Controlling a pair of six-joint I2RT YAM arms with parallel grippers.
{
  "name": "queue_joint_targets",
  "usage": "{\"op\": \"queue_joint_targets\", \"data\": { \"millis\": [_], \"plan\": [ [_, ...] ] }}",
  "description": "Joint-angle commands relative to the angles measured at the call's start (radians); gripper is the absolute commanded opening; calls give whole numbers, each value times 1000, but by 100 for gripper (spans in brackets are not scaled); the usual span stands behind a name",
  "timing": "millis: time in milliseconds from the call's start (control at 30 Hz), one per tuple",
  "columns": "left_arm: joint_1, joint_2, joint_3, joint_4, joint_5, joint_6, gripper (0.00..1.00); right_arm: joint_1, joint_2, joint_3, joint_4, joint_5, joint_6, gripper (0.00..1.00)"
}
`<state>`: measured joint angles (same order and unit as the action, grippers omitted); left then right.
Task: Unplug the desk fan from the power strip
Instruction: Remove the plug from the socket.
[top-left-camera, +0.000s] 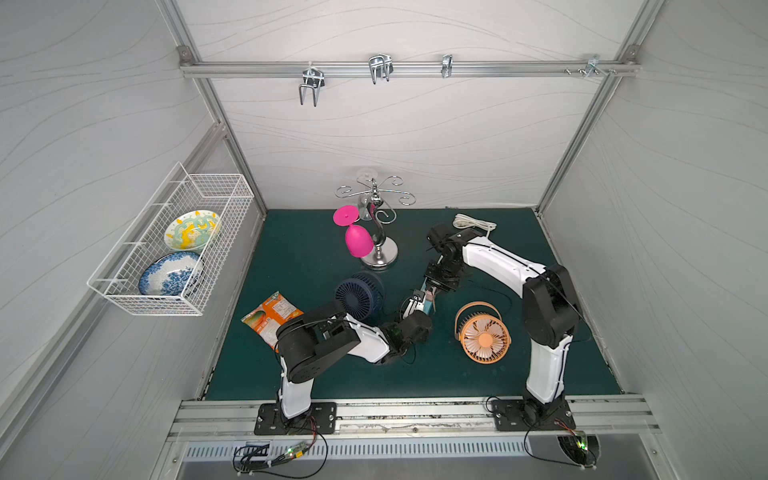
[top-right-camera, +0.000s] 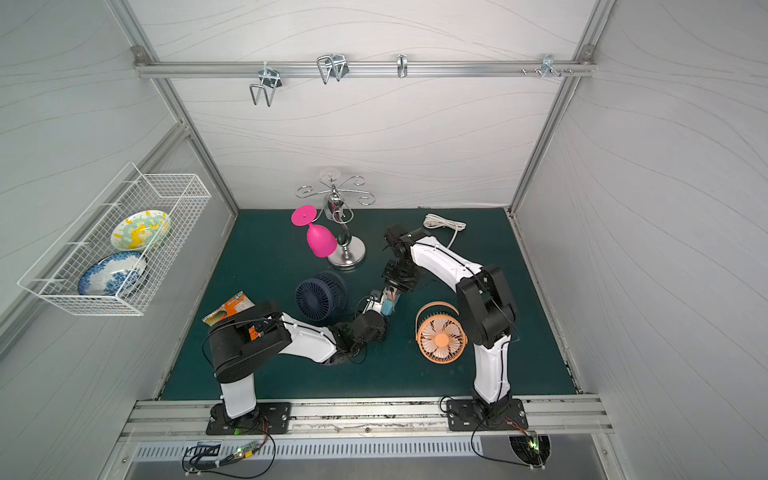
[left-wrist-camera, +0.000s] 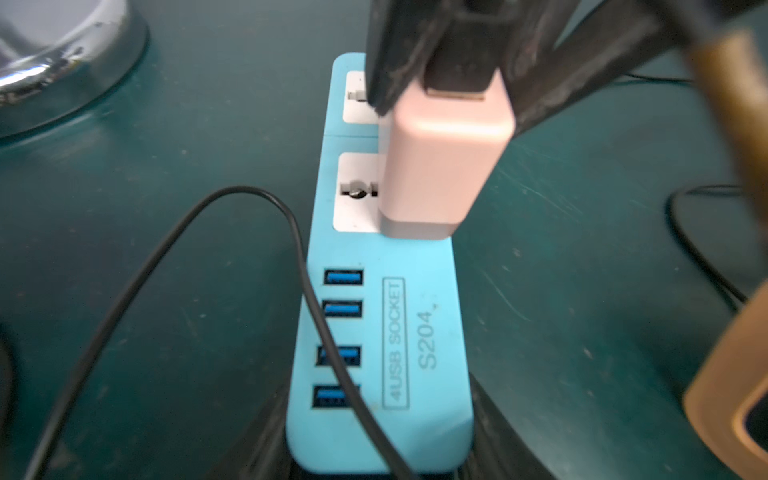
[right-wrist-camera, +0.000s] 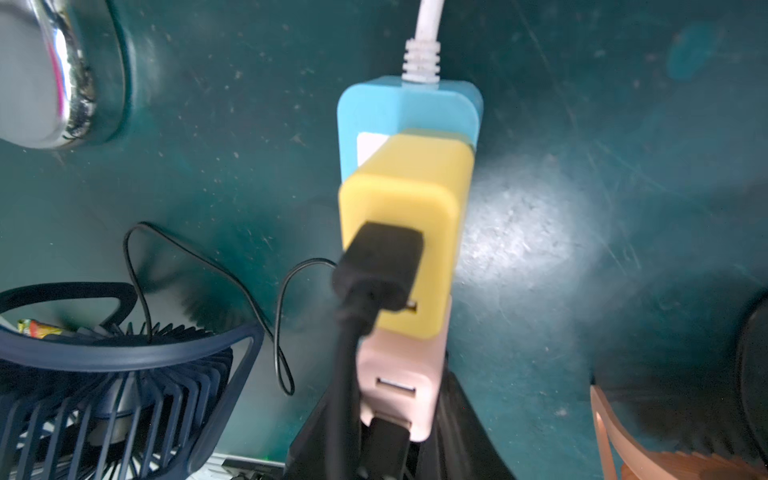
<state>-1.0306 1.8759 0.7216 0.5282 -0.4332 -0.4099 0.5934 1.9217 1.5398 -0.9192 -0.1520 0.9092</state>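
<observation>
The navy desk fan (top-left-camera: 357, 295) (top-right-camera: 318, 297) (right-wrist-camera: 104, 374) stands mid-mat. Its thin black cable (left-wrist-camera: 291, 232) crosses the light-blue power strip (left-wrist-camera: 415, 332) (right-wrist-camera: 374, 112) (top-left-camera: 427, 307). My left gripper (left-wrist-camera: 378, 451) (top-left-camera: 415, 307) is shut on the strip's USB end. On the socket nearest the USB ports sits the pink plug (left-wrist-camera: 440, 166) (right-wrist-camera: 395, 374), slightly tilted, with its prongs hidden. My right gripper (right-wrist-camera: 395, 424) (left-wrist-camera: 457, 62) (top-left-camera: 430, 293) is shut on that plug from above. A yellow adapter (right-wrist-camera: 403, 216) with a black plug fills the socket by the white cord.
An orange fan (top-left-camera: 484, 338) lies right of the strip, with my right arm beside it. A chrome glass rack (top-left-camera: 378, 249) holding a pink glass (top-left-camera: 357, 243) stands behind. The coiled white cord (top-left-camera: 473, 222) is at the back, and a snack bag (top-left-camera: 272, 316) is at the left.
</observation>
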Motion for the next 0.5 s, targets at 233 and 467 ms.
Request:
{"op": "queue_joint_targets", "data": {
  "millis": [233, 467],
  "plan": [
    [8, 37, -10, -93, 38, -51, 9, 60, 99, 195, -104, 97, -21, 0],
    [4, 44, -12, -93, 38, -56, 9, 51, 144, 251, -137, 82, -9, 0]
  ]
}}
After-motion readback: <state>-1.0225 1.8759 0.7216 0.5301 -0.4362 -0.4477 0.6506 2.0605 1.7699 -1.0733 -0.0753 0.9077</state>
